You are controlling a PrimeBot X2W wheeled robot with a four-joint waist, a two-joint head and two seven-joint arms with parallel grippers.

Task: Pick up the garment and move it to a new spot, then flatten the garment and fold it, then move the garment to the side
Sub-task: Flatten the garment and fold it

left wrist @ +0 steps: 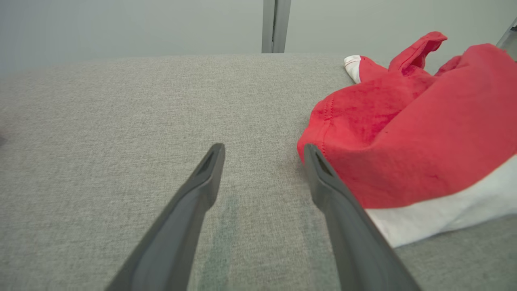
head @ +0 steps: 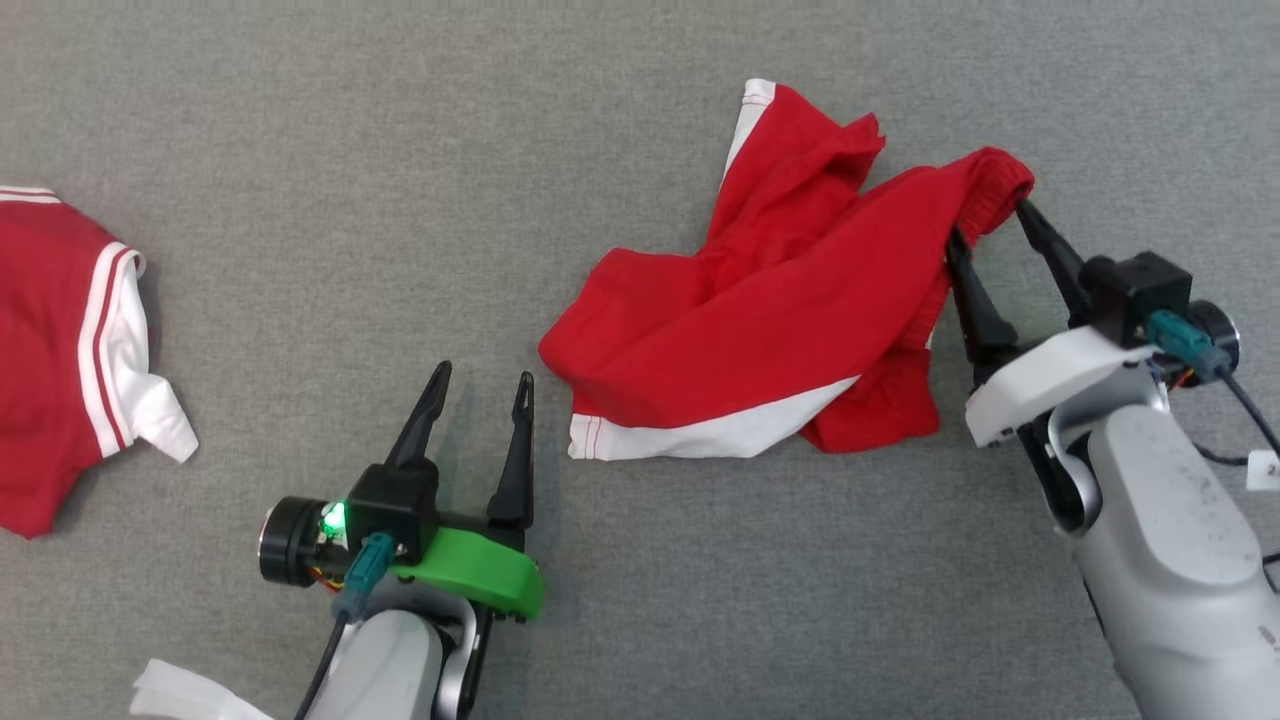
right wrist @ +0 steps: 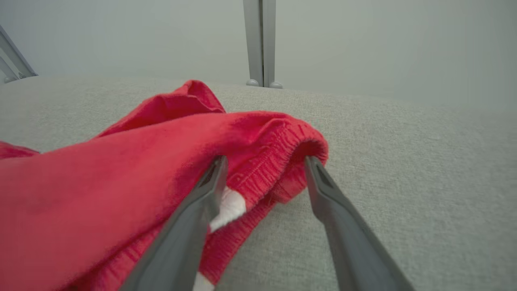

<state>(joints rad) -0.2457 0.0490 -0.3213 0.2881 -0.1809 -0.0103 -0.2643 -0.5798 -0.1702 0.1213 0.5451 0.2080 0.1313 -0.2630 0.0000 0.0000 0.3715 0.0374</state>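
Wrist view: right fingers [right wrist: 188,234] spread, astride garment [head: 760,330] waistband. Head view: left fingers [head: 515,450] spread, empty; second red top [head: 60,350] at left edge, open worktop [head: 300,150] between.

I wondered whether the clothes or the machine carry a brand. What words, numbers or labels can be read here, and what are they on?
No text can be read.
White tag at the head view's right edge: one dark mark, cut off by the frame, unreadable.
Red and white garment: no lettering shows.
Second red garment at the left: white stripes, no lettering.
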